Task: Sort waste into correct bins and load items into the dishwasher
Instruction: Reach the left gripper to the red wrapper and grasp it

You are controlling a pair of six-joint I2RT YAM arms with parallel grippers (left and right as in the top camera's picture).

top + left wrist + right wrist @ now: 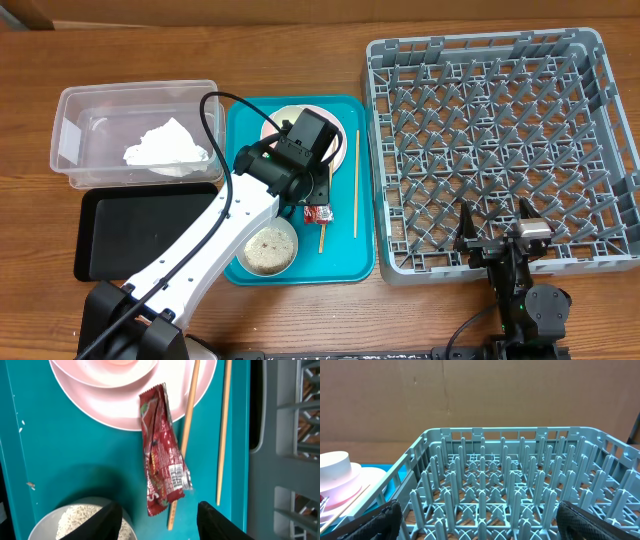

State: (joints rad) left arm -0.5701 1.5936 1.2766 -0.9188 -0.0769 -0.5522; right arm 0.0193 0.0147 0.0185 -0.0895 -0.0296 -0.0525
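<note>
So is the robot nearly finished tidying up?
Not yet. Done: the white napkin lies in the clear tub. In hand: the left gripper hovers open over the red wrapper. Left: the pink plate, chopsticks and rice bowl sit on the teal tray, and the dish rack holds nothing.

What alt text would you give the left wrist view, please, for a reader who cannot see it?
A red snack wrapper lies on a teal tray, framed by the left gripper's open jaws, overlapping a pink plate's rim and one of two wooden chopsticks. A bowl of rice scraps sits lower left; a grey dish rack edges the right.
</note>
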